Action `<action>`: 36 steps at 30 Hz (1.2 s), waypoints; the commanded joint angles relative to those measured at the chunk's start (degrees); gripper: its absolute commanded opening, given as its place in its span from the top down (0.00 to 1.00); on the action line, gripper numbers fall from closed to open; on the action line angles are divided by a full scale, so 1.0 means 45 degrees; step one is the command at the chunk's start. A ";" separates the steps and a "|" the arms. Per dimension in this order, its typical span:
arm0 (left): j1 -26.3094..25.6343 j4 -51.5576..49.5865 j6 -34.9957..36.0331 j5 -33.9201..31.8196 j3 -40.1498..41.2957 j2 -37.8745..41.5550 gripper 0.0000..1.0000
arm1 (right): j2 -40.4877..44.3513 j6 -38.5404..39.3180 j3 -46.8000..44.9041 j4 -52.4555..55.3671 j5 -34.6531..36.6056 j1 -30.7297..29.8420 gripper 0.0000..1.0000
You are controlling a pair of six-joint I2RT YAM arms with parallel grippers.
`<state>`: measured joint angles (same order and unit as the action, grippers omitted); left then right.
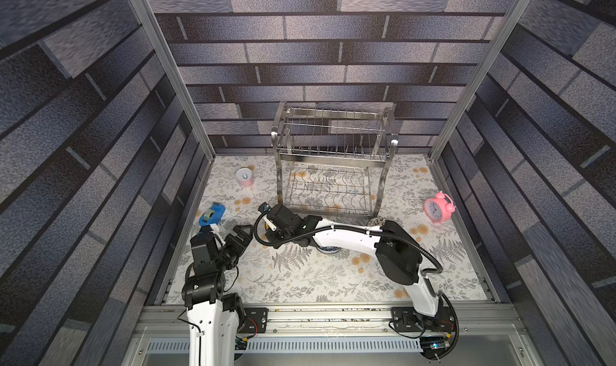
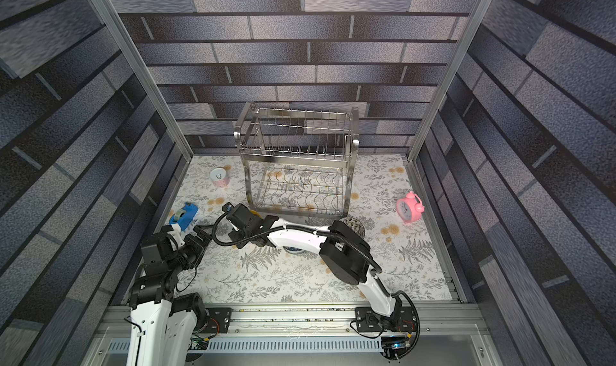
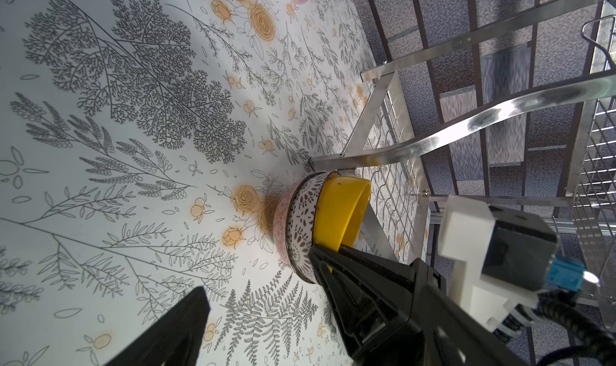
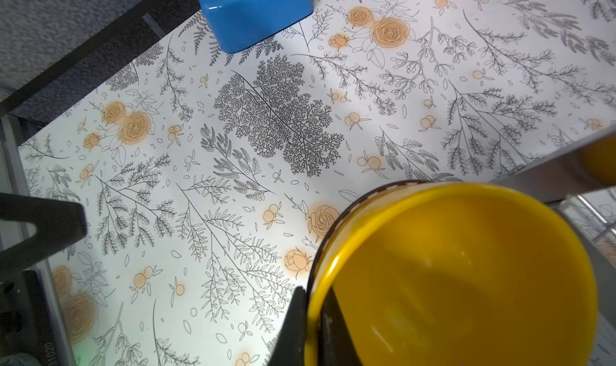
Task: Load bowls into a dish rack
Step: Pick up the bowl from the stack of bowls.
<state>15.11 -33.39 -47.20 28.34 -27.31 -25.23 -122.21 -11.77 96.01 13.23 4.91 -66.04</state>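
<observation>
Yellow bowl [image 4: 466,281]: glossy, rigid, probably light, slippery, chippable; nested in patterned bowl [image 3: 301,221]. Hold by rim. Right end effector [image 4: 313,297] pinches rim; left end effector [image 1: 243,236] spread, empty.

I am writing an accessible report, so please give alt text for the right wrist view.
The right gripper pinches the rim of a yellow bowl, nested in a dark patterned bowl, on a floral table. A blue tape dispenser stands farther off.

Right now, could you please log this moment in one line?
right tool: shut on yellow bowl | left tool: open | dish rack: no bowls
</observation>
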 commanded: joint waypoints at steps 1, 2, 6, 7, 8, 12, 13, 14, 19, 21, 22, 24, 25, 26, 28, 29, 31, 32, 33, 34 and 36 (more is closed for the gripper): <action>0.0118 0.0184 0.0120 0.0187 0.0171 0.0007 0.00 | 0.0215 -0.0387 -0.0114 -0.0334 -0.0031 -0.0120 0.99; 0.0131 0.0183 0.0114 0.0195 0.0189 0.0003 0.00 | 0.0200 -0.0440 -0.0104 -0.0342 -0.0062 -0.0129 0.99; 0.0153 0.0178 0.0116 0.0245 0.0180 0.0017 0.00 | 0.0093 -0.0585 -0.0065 -0.0320 -0.0132 -0.0129 0.91; 0.0171 0.0192 0.0103 0.0239 0.0205 0.0022 0.00 | 0.0071 -0.0621 -0.0065 -0.0338 -0.0116 -0.0129 0.91; 0.0174 0.0176 0.0107 0.0245 0.0179 0.0026 0.00 | 0.0039 -0.0644 -0.0065 -0.0362 -0.0128 -0.0128 0.91; 0.0207 0.0174 0.0116 0.0285 0.0187 0.0022 0.00 | 0.0010 -0.0723 -0.0048 -0.0419 -0.0133 -0.0119 0.94; 0.0233 0.0155 0.0116 0.0294 0.0180 0.0023 0.00 | 0.0010 -0.0733 -0.0046 -0.0411 -0.0133 -0.0124 0.96; 0.0218 0.0154 0.0116 0.0290 0.0190 0.0026 0.00 | -0.0038 -0.0743 -0.0017 -0.0421 -0.0143 -0.0114 0.96; 0.0289 0.0153 0.0100 0.0380 0.0201 0.0061 0.00 | -0.0070 -0.0763 0.0074 -0.0343 -0.0260 -0.0127 1.00; 0.0324 0.0149 0.0111 0.0401 0.0210 0.0061 0.00 | 0.0013 -0.0758 -0.0056 -0.0485 -0.0256 -0.0124 1.00; 0.0323 0.0171 0.0106 0.0421 0.0210 0.0051 0.00 | 0.0081 -0.0764 -0.0173 -0.0595 -0.0219 -0.0127 1.00; 0.0332 0.0184 0.0176 0.0454 0.0210 0.0042 0.00 | 0.0294 -0.0764 -0.0298 -0.0719 -0.0069 -0.0129 1.00; 0.0342 0.0262 0.0196 0.0516 0.0210 0.0042 0.00 | 0.0396 -0.0746 -0.0300 -0.0691 -0.0019 -0.0124 1.00; 0.0347 0.0333 0.0251 0.0575 0.0189 0.0022 0.00 | 0.0536 -0.0708 -0.0317 -0.0663 0.0037 -0.0117 1.00; 0.0349 0.0493 0.0376 0.0716 0.0117 -0.0015 0.00 | 0.0878 -0.0610 -0.0396 -0.0613 0.0192 -0.0125 1.00; 0.0352 0.0533 0.0479 0.0770 0.0036 -0.0051 0.00 | 0.1065 -0.0541 -0.0383 -0.0531 0.0242 -0.0121 1.00; 0.0351 0.0525 0.0704 0.0901 -0.0159 -0.0186 0.00 | 0.1245 -0.0437 -0.0320 -0.0321 0.0243 -0.0110 1.00; 0.0328 0.0572 0.0825 0.1003 -0.0251 -0.0277 0.00 | 0.1668 -0.0411 -0.0334 -0.0285 0.0175 -0.0114 1.00; 0.0318 0.0582 0.0876 0.1096 -0.0330 -0.0356 0.00 | 0.1864 -0.0430 -0.0365 -0.0284 0.0107 -0.0119 1.00; 0.0317 0.0637 0.0965 0.1218 -0.0390 -0.0445 0.00 | 0.2015 -0.0448 -0.0378 -0.0232 -0.0021 -0.0112 1.00; 0.0312 0.0845 0.1132 0.1537 -0.0554 -0.0650 0.00 | 0.2243 -0.0470 -0.0324 -0.0066 -0.0241 -0.0118 1.00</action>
<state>16.23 -31.62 -44.97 32.29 -27.44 -27.16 -117.23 -14.33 94.43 12.84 4.75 -66.11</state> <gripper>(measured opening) 0.995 0.089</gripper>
